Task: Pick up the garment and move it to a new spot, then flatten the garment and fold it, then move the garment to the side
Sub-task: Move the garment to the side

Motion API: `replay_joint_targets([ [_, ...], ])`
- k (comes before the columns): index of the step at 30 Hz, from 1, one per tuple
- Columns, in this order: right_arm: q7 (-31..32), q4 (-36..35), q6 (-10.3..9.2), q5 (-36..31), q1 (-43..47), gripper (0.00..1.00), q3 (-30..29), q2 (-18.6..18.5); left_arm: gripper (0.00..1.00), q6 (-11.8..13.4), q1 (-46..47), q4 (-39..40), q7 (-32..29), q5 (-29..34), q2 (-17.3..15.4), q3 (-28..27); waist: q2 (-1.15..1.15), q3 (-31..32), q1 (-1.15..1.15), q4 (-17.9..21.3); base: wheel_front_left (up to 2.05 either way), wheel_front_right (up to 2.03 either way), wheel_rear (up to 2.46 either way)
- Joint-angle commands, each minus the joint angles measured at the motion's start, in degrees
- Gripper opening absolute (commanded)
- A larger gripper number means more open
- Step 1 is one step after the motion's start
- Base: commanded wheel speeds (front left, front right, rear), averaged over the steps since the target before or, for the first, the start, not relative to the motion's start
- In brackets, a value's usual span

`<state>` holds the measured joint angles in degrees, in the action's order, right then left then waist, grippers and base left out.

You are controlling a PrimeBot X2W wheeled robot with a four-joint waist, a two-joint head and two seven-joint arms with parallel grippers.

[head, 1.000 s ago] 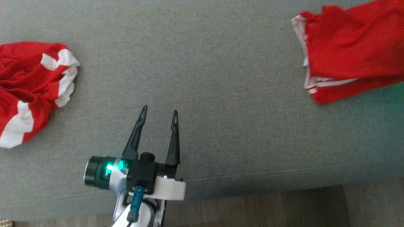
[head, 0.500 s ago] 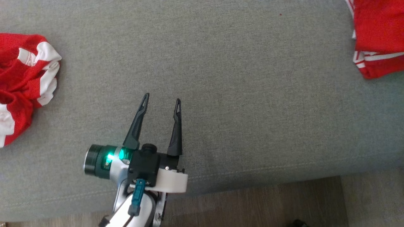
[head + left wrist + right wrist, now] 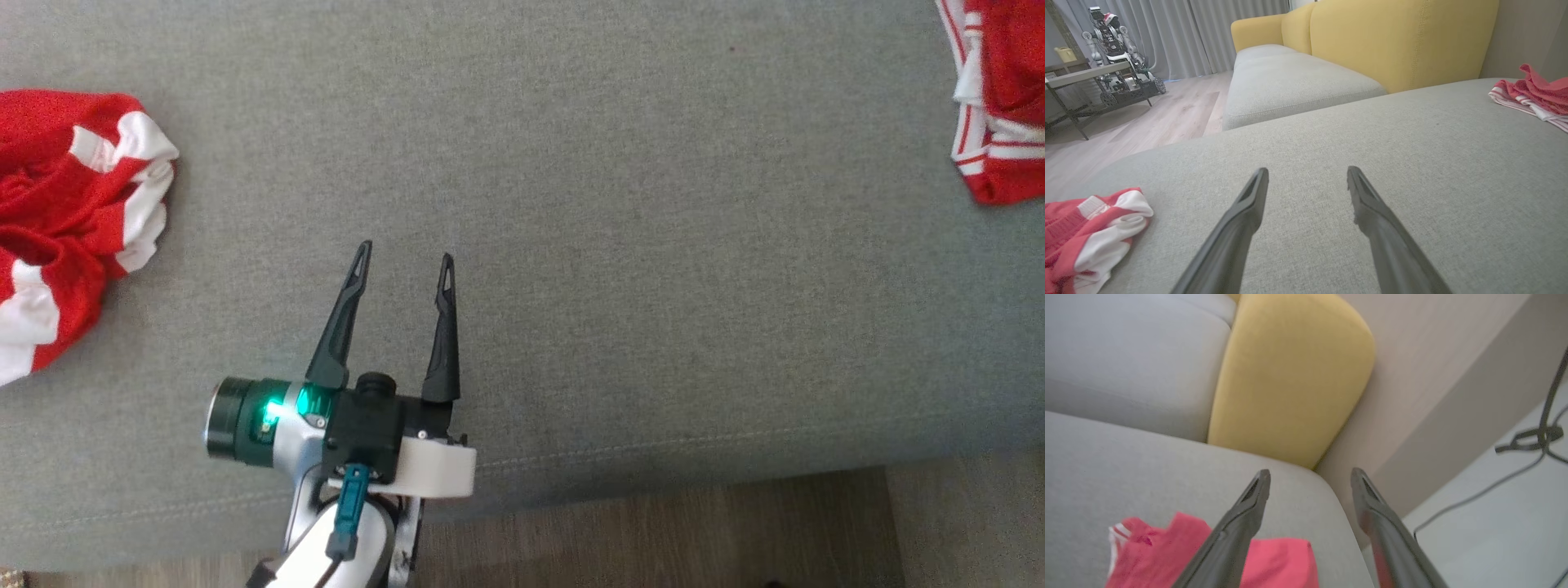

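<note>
The garment (image 3: 1012,82) is red with white stripes. It lies folded at the far right of the grey sofa cushion (image 3: 620,204), half cut off by the head view's edge. It also shows as a low red heap (image 3: 1531,92) in the left wrist view. My right gripper (image 3: 1310,473) hangs open above the garment (image 3: 1282,563), near the cushion's rounded corner, with nothing between its fingers. My left gripper (image 3: 405,251) stands open and empty over the cushion's front middle, fingers apart (image 3: 1307,170).
A second red-and-white garment (image 3: 65,204) lies crumpled at the cushion's left (image 3: 1081,237). A yellow backrest (image 3: 1404,36) rises behind. Wood floor (image 3: 669,531) runs along the cushion's front edge. Cables (image 3: 1531,441) lie on the floor by the wall. Another robot (image 3: 1110,36) stands far off.
The folded garment has travelled right, toward the cushion's far edge, much more than the slight shift of the whole picture. My left gripper has stayed open in about the same place.
</note>
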<state>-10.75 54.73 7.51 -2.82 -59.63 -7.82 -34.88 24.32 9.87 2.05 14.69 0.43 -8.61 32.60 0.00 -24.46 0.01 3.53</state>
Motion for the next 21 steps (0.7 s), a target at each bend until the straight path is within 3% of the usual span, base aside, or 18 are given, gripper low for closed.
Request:
replay_joint_targets([
  [1, -1.73, -3.66, -0.02, -1.46, -0.43, 1.0, 0.44, 0.73, 1.0, 0.74, 0.82, 1.78, 0.31, 0.13, -0.63, -1.67, 0.0, 1.26, -0.01, -0.04, 0.0, 0.0, 0.0],
  [5, -3.64, -9.22, -0.02, -1.3, 2.65, 1.0, 1.42, 7.4, 1.0, 1.23, -0.2, 1.69, 0.31, -0.26, -1.04, -1.74, 0.0, 3.96, -0.01, -0.3, 0.0, 0.0, 0.0],
  [13, -4.22, -21.8, -0.02, 8.43, 17.68, 1.0, 6.46, 20.8, 1.0, 2.0, -3.18, 1.57, 0.31, -1.45, -1.65, -2.27, 0.0, 10.49, -0.01, -2.12, 0.0, 0.0, 0.0],
  [21, -4.24, -35.27, -0.02, 10.45, 36.5, 1.0, 2.33, 30.63, 1.0, 0.05, -6.45, 0.83, 0.31, -7.21, 0.48, -5.24, 0.0, 16.78, -0.01, -5.02, 0.0, 0.0, 0.0],
])
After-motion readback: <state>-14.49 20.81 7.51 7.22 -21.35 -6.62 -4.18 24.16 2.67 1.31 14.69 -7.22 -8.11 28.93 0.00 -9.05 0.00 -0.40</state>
